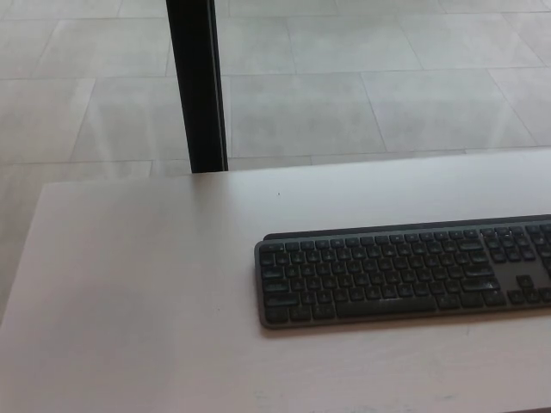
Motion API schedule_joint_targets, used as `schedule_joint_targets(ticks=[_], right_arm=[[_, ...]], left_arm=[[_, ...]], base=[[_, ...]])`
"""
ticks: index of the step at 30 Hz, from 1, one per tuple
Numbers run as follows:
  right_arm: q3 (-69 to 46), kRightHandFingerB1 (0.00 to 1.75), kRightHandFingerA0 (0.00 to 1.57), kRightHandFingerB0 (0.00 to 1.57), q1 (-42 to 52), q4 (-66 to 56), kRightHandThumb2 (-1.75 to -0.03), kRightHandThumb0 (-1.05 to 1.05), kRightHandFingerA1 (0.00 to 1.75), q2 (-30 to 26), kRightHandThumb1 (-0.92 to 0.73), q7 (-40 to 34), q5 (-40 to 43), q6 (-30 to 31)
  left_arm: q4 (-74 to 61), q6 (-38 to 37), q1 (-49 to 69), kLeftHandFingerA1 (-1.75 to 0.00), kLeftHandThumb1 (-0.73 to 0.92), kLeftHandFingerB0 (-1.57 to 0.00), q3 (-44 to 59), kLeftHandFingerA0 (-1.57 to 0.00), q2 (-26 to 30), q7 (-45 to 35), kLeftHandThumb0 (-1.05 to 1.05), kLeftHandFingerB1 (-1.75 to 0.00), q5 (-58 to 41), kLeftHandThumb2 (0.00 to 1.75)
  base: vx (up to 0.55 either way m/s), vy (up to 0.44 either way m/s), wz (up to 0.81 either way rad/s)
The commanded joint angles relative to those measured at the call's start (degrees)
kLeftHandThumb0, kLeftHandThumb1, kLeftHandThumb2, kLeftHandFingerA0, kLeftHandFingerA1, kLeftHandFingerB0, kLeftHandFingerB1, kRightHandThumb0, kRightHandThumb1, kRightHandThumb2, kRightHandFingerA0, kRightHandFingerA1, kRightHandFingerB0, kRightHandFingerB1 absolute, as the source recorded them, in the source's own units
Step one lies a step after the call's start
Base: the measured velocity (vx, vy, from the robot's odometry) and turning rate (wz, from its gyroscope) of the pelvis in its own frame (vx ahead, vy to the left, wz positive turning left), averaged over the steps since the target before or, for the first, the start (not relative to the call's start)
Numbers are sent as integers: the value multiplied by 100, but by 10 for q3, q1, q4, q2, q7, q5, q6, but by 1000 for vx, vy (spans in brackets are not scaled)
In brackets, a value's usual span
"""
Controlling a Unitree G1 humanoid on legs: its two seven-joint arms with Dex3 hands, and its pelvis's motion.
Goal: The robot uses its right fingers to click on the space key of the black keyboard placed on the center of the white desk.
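White table (129,275) before a grey tiled floor (362,95); a black keyboard (400,275) lies flat at right. Neither robot hand shows.

Soft, even daylight, slightly washed out. The pale tiled floor (362,95) carries faint glare. The matte white desk (129,284) looks hazy, its near edge blurred.

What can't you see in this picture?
- Robot's hands: neither shows in the head view.
- Keyboard: its right end is cut off by the picture's right edge.
- Key letters: too small and blurry to read.
- Black post: its top is cut off by the upper edge.
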Motion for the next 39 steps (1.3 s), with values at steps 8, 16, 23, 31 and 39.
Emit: schedule_joint_targets(ticks=[8, 16, 23, 31, 39], right_arm=[[-261, 111, 100, 84, 23, 165, -73, -59, 110, 107, -54, -126, 269, 40], [-185, 82, 88, 75, 68, 173, -70, -55, 105, 142, -51, -38, 231, -20], [-129, 75, 91, 79, 72, 187, -63, -54, 99, 145, -43, -52, 243, -24], [-64, 74, 83, 79, 82, 175, -66, -54, 90, 153, -44, -75, 273, -17], [-25, 75, 84, 76, 104, 169, -65, -56, 90, 152, -48, -84, 299, -22]], left_arm=[[4, -13, 22, -65, 74, -56, 3, -73, 9, 11, -55, -53, -5, 62], [-1, -15, 23, -61, 75, -57, 16, -67, 8, -11, -55, -52, -18, 62], [0, -15, 19, -62, 74, -59, 21, -71, 6, -6, -53, -53, -19, 62], [-3, -14, 16, -62, 74, -56, 27, -67, 7, -17, -53, -53, -21, 62], [-3, -11, 20, -63, 74, -59, 26, -67, 9, -12, -55, -54, -22, 62]], base=[[0, 0, 0], [0, 0, 0], [0, 0, 0], [0, 0, 0], [0, 0, 0]])
